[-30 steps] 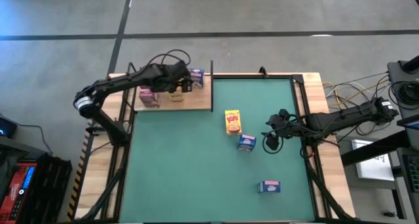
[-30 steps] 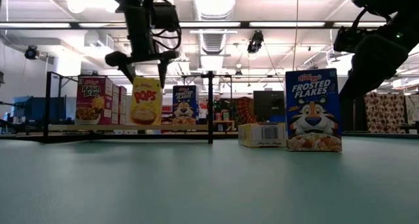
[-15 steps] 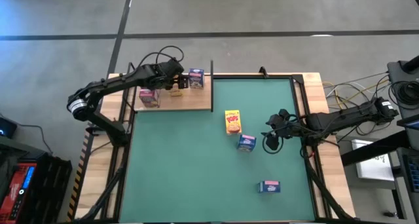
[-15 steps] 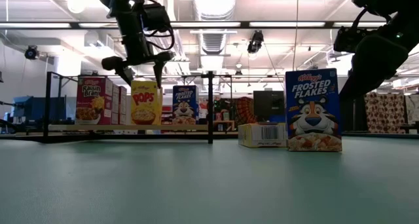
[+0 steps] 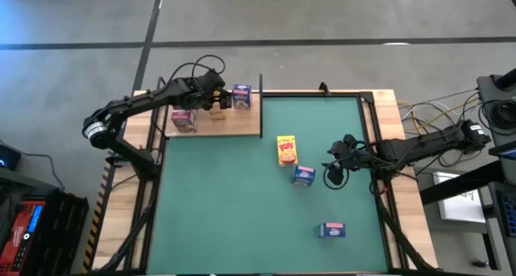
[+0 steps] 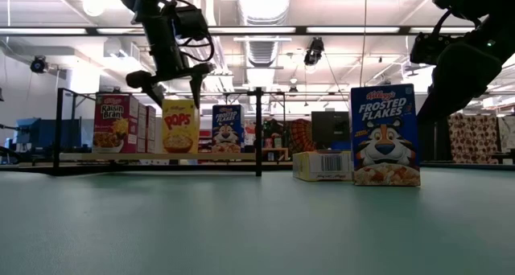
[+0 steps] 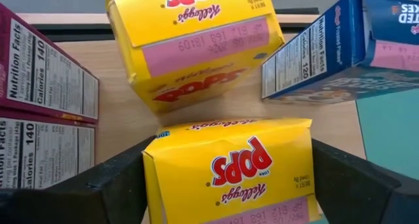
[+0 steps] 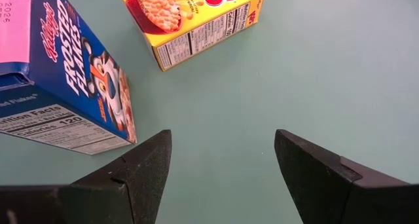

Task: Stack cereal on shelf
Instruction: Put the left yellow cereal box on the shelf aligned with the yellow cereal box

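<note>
Almost still: left pincer (image 6: 170,75) now hangs apart above the yellow Pops box (image 6: 179,126), released upright on the shelf (image 5: 242,124), upper left. Right pincer (image 8: 222,165), apart, idles beside the blue Frosted Flakes box (image 8: 65,86).

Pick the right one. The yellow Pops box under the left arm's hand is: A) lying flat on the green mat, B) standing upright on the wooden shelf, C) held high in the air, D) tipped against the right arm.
B: the low view shows the yellow Pops box upright on the shelf, the left hand open just above it.
</note>
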{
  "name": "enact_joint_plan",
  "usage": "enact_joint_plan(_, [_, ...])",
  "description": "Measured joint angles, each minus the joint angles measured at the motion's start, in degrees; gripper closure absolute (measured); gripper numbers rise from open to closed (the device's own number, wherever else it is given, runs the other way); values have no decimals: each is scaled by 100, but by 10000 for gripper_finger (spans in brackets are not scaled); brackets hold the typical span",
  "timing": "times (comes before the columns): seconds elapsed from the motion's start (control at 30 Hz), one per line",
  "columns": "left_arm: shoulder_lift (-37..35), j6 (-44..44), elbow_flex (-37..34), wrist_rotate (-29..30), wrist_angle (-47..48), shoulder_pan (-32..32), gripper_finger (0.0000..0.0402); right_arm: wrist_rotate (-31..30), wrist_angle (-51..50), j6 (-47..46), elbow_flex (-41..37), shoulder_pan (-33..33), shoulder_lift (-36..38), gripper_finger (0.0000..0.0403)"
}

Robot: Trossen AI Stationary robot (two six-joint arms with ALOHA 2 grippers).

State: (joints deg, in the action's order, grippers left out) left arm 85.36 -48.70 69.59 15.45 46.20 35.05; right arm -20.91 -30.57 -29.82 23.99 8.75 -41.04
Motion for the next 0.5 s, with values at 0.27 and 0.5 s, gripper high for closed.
enact_joint_plan(0.27, [0, -23, -1, 1, 76, 0, 8, 0, 0, 0, 0, 0, 0, 142])
enact_joint_plan(0.5, [-64, -28, -1, -24, 107, 0, 4, 0, -1, 0, 0, 0, 0, 142])
